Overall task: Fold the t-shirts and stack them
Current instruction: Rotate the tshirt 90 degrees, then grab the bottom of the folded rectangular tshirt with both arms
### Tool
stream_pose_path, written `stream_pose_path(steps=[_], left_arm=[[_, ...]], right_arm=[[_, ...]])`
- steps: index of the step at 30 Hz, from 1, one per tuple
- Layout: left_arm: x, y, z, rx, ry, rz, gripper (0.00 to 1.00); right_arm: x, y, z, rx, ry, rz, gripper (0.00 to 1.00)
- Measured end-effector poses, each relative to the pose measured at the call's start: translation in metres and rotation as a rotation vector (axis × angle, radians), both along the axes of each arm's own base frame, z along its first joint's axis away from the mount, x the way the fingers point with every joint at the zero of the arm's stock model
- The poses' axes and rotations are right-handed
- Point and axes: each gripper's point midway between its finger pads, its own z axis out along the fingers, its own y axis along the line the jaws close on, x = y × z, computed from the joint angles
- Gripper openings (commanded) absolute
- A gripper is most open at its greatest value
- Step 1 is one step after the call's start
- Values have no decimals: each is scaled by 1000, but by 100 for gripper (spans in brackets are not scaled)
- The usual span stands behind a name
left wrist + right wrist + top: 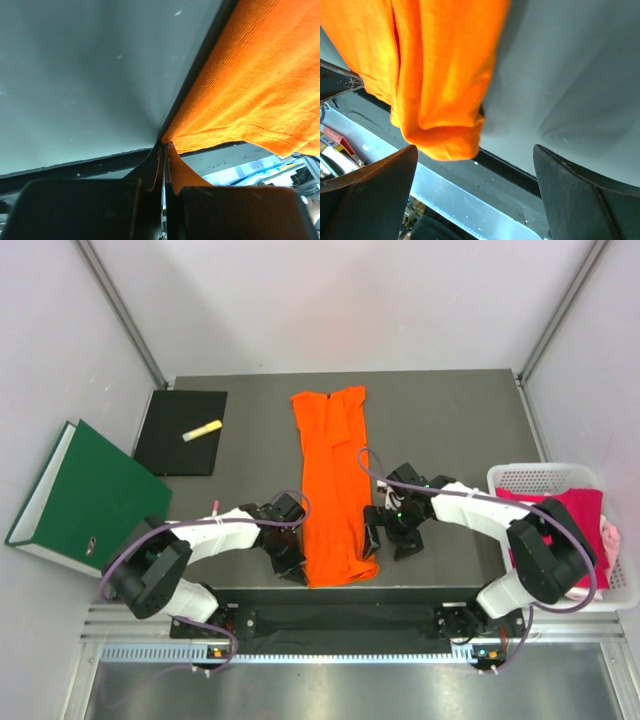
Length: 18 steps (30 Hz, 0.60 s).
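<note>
The orange t-shirt (333, 480) lies in the middle of the table as a long narrow strip, its near end hanging slightly over the front edge. My left gripper (293, 565) sits at the strip's near left corner. In the left wrist view this gripper (164, 149) is shut on the hem corner of the orange t-shirt (250, 85). My right gripper (390, 540) stands wide open just right of the near right corner. In the right wrist view the folded corner of the orange t-shirt (445, 125) lies loose ahead of the right gripper (474, 152), touching neither finger.
A white basket (530, 476) at the right edge holds a magenta t-shirt (570, 512) and a pale pink one (609, 537). A green binder (90, 495) overhangs the table's left side. Beside it lies a black pad (180, 445) with a yellow marker (202, 430) on it.
</note>
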Motion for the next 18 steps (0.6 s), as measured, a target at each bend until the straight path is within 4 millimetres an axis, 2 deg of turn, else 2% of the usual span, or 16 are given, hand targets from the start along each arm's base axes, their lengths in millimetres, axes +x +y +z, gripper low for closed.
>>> stream_pose_path(steps=[5,8,9,10,14,18], left_arm=[[-2,5,0,10,-5,2,0],[-2,6,0,14,-5,4,0],[-2,6,0,14,-5,4,0],[-2,6,0,14,-5,4,0],[-2,6,0,14,-5,4,0],[-2,6,0,14,-6,4,0]], right_arm=[[10,-15,10,36,-36,-86,90],[13,-23,10,98,-39,-172,79],[12,-24,8,115,-31,-192,71],[10,-24,5,139,-14,-217,69],[-11,-20,-11,198,117,-261,68],[-8,-11,-9,247,138,-262,67]])
